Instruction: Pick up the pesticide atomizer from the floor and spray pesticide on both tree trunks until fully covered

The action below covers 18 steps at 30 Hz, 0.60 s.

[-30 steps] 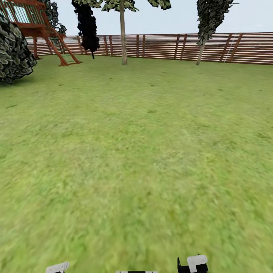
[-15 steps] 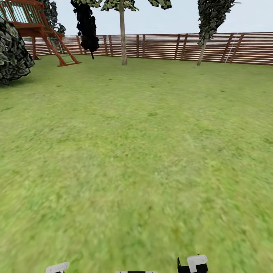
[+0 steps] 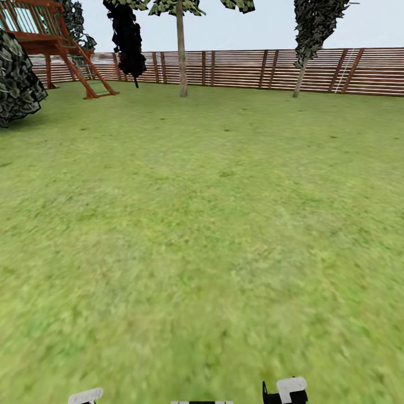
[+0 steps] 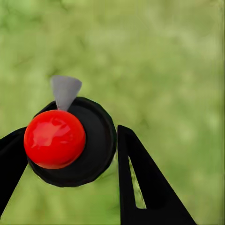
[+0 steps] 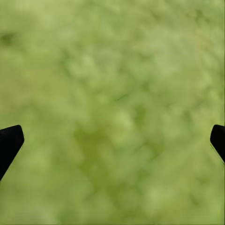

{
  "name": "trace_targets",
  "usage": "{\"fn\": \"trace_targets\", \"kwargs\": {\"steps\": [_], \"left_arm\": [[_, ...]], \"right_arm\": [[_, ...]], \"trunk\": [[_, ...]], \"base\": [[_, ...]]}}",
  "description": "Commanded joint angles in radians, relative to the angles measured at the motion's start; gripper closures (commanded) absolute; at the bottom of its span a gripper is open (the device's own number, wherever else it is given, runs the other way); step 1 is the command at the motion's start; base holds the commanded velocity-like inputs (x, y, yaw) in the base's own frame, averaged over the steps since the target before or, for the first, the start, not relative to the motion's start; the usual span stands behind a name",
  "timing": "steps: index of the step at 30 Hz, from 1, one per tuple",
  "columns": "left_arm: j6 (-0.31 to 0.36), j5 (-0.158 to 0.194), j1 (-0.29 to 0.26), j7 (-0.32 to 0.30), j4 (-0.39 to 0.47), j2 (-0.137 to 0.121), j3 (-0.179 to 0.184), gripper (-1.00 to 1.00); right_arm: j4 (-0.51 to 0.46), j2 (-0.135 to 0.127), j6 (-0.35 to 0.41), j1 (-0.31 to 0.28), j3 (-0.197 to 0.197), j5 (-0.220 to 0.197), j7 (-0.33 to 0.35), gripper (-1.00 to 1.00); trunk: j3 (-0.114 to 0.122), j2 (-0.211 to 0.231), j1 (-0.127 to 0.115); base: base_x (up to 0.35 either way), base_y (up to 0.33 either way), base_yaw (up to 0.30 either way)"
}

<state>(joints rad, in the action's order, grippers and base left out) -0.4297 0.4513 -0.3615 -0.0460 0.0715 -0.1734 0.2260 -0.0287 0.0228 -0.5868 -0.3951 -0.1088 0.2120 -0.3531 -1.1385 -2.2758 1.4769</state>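
A wide green lawn (image 3: 213, 224) spreads ahead in the head view, its near part blurred. Along the far edge runs a brown slat fence (image 3: 247, 68) under a pale sky. At the far left stands a red-brown wooden play frame (image 3: 56, 45) with a sloping ladder, and just beside it, at the picture's left edge, a dark leafy bush (image 3: 17, 84). Before the fence rise a thin straight-trunked tree (image 3: 181, 50), a small tree with black foliage (image 3: 128, 36) to its left, and another small leaning tree (image 3: 311, 33) further right.

In the left wrist view the pesticide atomizer (image 4: 70, 140) sits between the two black fingers of the left gripper (image 4: 68, 157): a round black body topped by a glossy red knob, with a small grey cone-shaped nozzle pointing away from it over the grass. The jaws are clamped on it, one finger pressed to each side of the black body.

In the right wrist view the right gripper (image 5: 112, 140) has its jaws wide apart, with blurred grass between the two black tips.
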Motion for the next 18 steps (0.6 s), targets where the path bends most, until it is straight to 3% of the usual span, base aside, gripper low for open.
{"fn": "trace_targets", "kwargs": {"steps": [1,18], "left_arm": [[-0.003,0.011,-0.001,-0.005,-0.001,0.000,0.006,1.00],[-0.003,0.010,-0.001,-0.005,-0.001,0.000,0.006,1.00]], "right_arm": [[0.001,0.000,0.001,-0.001,-0.008,0.005,-0.010,-1.00],[0.001,0.000,0.001,-0.001,-0.008,0.004,-0.010,-1.00]], "trunk": [[-0.001,0.000,0.000],[-0.001,0.000,0.000]], "base": [[0.336,0.000,0.000],[0.336,0.000,0.000]]}}
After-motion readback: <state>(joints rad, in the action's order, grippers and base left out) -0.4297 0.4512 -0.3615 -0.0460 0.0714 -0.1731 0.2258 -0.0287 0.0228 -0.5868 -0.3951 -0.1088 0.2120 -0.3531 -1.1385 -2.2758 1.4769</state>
